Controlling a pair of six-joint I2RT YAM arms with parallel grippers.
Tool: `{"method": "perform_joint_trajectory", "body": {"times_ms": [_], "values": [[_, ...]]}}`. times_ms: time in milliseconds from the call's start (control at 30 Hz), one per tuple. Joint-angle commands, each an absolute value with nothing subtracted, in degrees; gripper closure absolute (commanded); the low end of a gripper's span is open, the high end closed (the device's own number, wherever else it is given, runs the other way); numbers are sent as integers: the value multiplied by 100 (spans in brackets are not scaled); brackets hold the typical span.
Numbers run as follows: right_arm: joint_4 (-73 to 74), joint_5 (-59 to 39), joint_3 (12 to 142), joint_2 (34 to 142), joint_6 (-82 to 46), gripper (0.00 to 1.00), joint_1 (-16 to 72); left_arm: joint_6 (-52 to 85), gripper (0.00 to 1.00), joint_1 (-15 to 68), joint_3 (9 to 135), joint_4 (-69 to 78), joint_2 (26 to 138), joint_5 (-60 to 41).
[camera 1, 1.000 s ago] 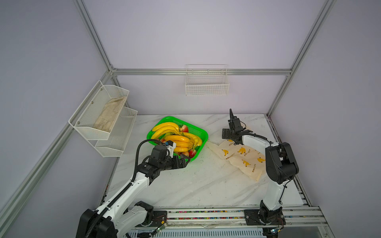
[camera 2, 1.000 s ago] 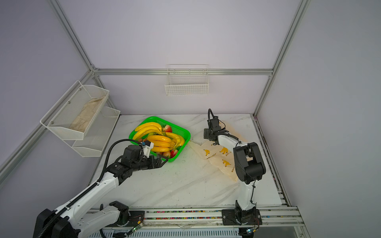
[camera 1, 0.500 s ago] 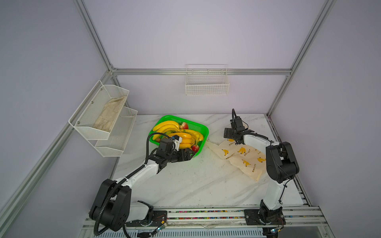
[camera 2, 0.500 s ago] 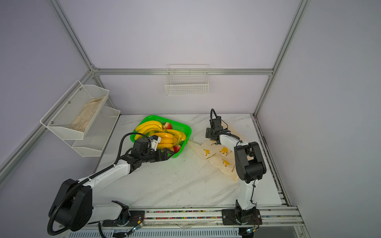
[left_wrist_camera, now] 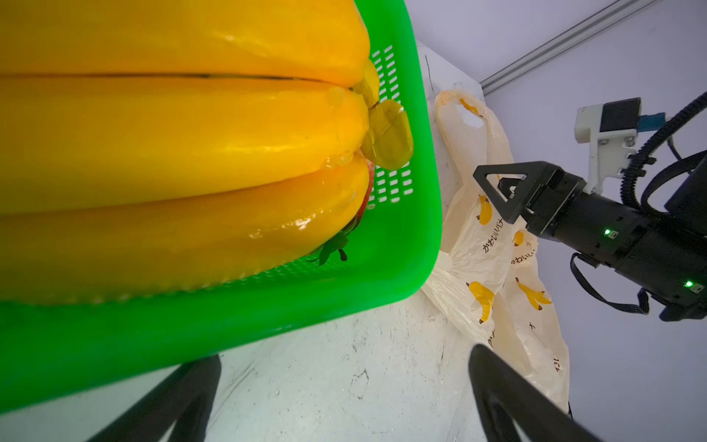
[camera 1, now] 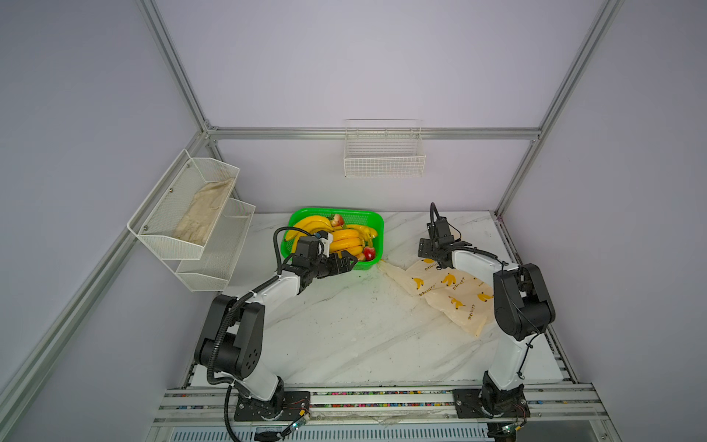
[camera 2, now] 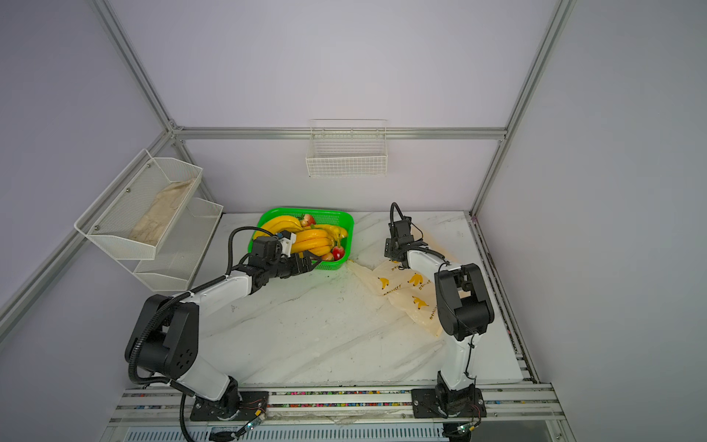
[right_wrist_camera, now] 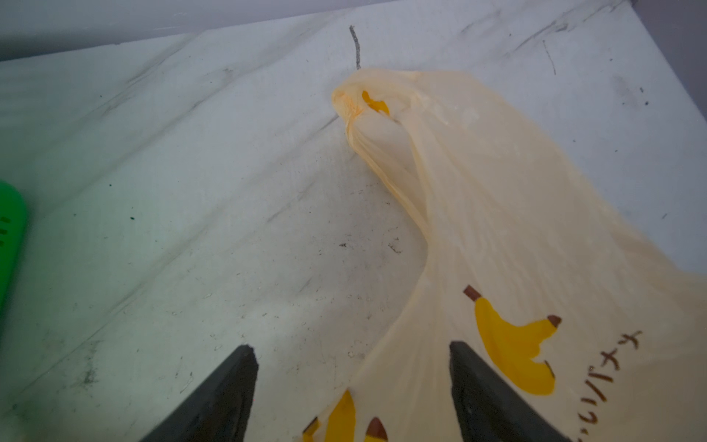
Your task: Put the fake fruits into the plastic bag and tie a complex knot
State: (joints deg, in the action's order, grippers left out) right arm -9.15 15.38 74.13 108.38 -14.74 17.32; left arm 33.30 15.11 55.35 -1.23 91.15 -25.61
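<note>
The fake fruits fill a green basket [camera 1: 373, 218] [camera 2: 344, 218] at the back of the table: yellow banana bunches [camera 1: 344, 239] [camera 2: 311, 239] [left_wrist_camera: 172, 134] and red apples [camera 1: 369, 252] [camera 2: 337, 252]. My left gripper [camera 1: 350, 262] [camera 2: 313, 262] [left_wrist_camera: 346, 358] is open and empty just outside the basket's near right corner. The plastic bag [camera 1: 451, 291] [camera 2: 401, 287] [left_wrist_camera: 482, 245] [right_wrist_camera: 497, 214] lies flat and empty to the right. My right gripper [camera 1: 428, 250] [camera 2: 392, 250] [right_wrist_camera: 352, 348] stands open low over its far end, with a strip of bag film between the jaws. No knot shows.
A white wall rack [camera 1: 214, 245] at the left holds a beige cloth [camera 1: 202, 214]. A wire basket [camera 1: 383, 153] hangs on the back wall. A twisted bag handle [right_wrist_camera: 355, 111] lies ahead of the right gripper. The basket's edge [right_wrist_camera: 9, 214] is off to its side.
My left gripper has moved toward the back of the table, and the basket has shifted slightly back. My right gripper's jaws have narrowed over the bag.
</note>
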Motion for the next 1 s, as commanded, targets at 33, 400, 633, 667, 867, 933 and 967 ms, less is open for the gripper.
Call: {"method": "perform_joint_trajectory", "body": {"times_ms": [33,400,633,667,867,933,967], "values": [[-1252,1782,7611,11145,-1617,30,1809,3336,0,1560,5711,328,8552,-2661],[-1688,2464,7663,11275,-1587,77,2003,3472,0,1810,5187,190,7461,-2343],[-2038,2829,7348,10203,-1192,100,1998,3467,0,1984,5125,-42,6872,-2142],[-2056,2737,7280,9848,-1076,100,1991,3462,0,2040,5107,-44,6760,-2079],[-1770,400,7353,7906,-195,100,1944,3350,0,2325,5252,-26,6285,-1544],[-1845,-310,7528,7522,-145,100,1958,3223,2,2426,5395,-26,6299,-1461],[-1850,-582,7597,7389,-147,100,1951,3163,3,2472,5506,-46,6330,-1399]]}}
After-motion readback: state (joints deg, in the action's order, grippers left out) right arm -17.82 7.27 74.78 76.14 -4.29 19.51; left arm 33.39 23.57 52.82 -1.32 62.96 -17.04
